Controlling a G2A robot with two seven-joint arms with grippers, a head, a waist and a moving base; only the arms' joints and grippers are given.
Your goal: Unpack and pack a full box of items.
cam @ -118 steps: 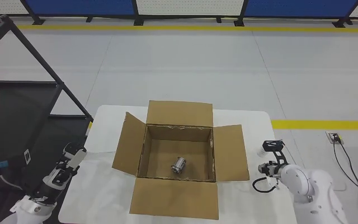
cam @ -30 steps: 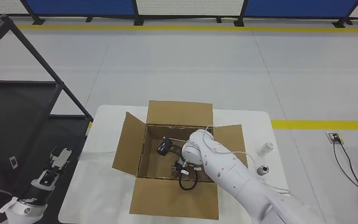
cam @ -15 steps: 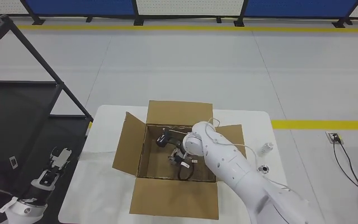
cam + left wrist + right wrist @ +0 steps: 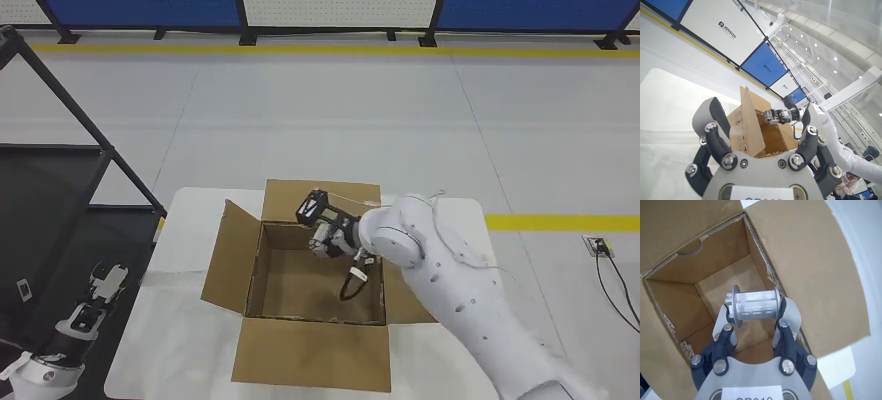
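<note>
One white table (image 4: 190,240) carries an open cardboard box (image 4: 320,203), its four flaps folded outward, as I look down from the top camera. At the far side of that box, my right gripper (image 4: 325,240) hangs over the open top, close to the back wall. Its two fingers (image 4: 791,313) are clamped on the flanged ends of a small metal spool (image 4: 755,308), which lies sideways between them, clear of the box floor. My left gripper (image 4: 762,107) sits low beside the table's left edge, pointed toward the box, its jaws spread wide with nothing between them.
</note>
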